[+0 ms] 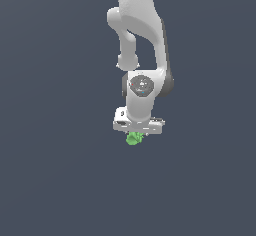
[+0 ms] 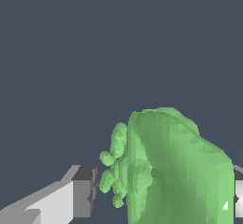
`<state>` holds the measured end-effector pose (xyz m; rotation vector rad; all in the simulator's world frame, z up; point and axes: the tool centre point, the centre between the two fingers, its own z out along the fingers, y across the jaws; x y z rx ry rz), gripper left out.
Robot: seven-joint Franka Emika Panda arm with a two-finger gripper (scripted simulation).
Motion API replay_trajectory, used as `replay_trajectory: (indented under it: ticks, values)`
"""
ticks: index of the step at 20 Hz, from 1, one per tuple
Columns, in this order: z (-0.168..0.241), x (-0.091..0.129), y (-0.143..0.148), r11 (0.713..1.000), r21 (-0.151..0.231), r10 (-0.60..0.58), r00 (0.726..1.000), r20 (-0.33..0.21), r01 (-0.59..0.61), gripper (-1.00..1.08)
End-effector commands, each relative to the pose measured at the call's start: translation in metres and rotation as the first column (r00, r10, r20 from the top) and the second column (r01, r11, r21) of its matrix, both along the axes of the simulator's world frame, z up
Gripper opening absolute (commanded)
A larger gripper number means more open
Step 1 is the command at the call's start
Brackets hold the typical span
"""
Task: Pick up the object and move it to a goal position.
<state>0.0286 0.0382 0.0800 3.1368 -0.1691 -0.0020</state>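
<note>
Here the green blob (image 2: 175, 171) sits between the gripper (image 2: 161, 194) fingers in the wrist view: one finger (image 2: 80, 192) stands just beside its knobbly side with a thin gap, the other finger (image 2: 238, 194) meets its far side at the frame edge. Can't tell if it's clamped. In the exterior view the blob (image 1: 134, 139) pokes out under the gripper (image 1: 137, 130), white arm (image 1: 142, 45) above, plain dark grey backdrop (image 1: 50, 130) all round.
</note>
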Motion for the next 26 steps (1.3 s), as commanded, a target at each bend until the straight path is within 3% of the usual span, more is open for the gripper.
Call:
replay_trajectory:
  ticks: [1, 8, 26]
  values:
    - [0.016, -0.004, 0.002, 1.0, 0.0, 0.0, 1.0, 0.001, 0.0, -1.0]
    - [0.08, -0.02, 0.011, 1.0, 0.0, 0.0, 1.0, 0.001, 0.0, -1.0]
    - [0.291, -0.07, 0.041, 1.0, -0.001, 0.0, 1.0, 0.001, 0.0, -1.0]
